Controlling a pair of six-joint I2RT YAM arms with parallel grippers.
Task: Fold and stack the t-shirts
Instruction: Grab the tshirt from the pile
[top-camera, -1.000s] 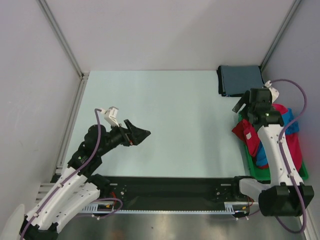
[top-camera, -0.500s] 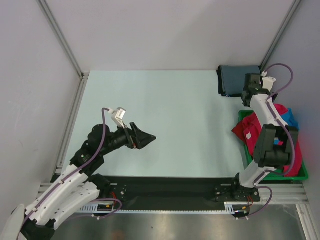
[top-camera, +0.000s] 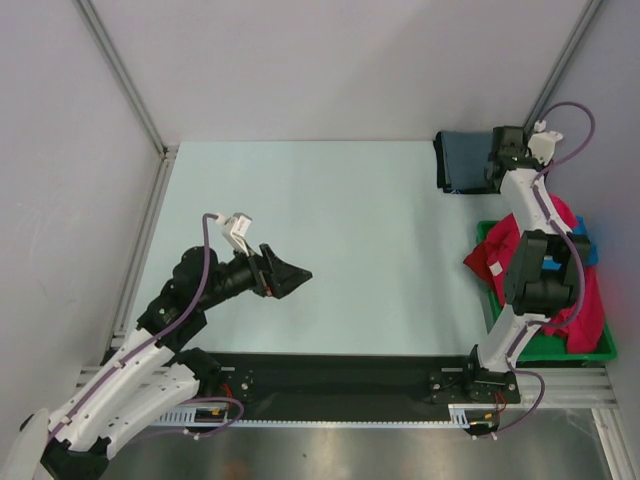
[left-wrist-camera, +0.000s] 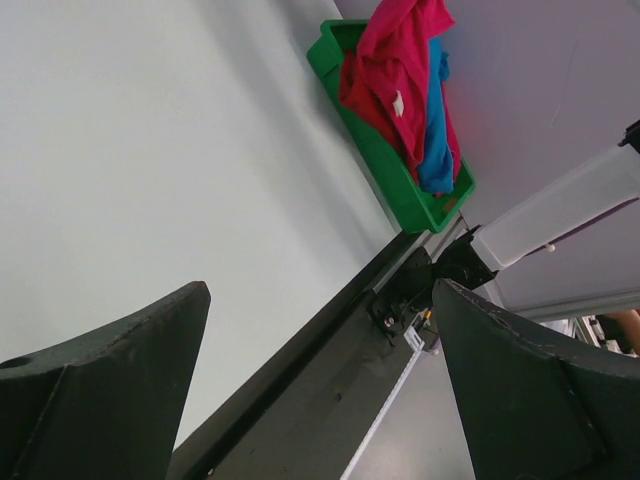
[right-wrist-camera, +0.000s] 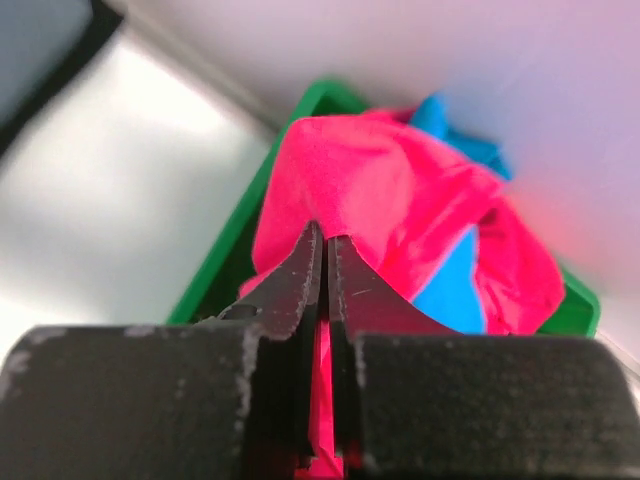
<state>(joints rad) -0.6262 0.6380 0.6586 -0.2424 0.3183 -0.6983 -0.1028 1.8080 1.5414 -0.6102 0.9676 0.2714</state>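
Two claws: both mine, left and right, one line each below.
Left claw (left-wrist-camera: 320, 288): jaws spread wide, nothing between them. It hangs over the near-left part of the table (top-camera: 330, 200), tips aimed toward the right side.
Right claw (right-wrist-camera: 322, 235): fingers pressed together with a strip of pink-red cloth pinched in the slit, so I'm gripping the pink-red shirt (top-camera: 497, 255).
Right arm: reaches up toward the far right corner. In the top view the wrist sits over the right edge of the grey-blue shirt (top-camera: 470, 160).
Pink-red shirt: partly drawn up out of the green tray (left-wrist-camera: 385, 180), with the pinched part raised toward my right claw. The rest drapes into the tray and spills over the wall that faces the table.
Bright blue shirt (right-wrist-camera: 455, 290): in the tray, mostly under the pink-red one. It shows through a gap in the folds and along the wall side.
Grey-blue shirt: folded flat on the table at the far right corner, just beyond the tray's far end.
Green tray: along the right edge of the table, near half, beside my right arm's base.
Tray pile: more red folds lower down. I cannot tell whether they belong to a separate shirt.
Left wrist view: tray and pile sit well apart from the left claw, across the table.
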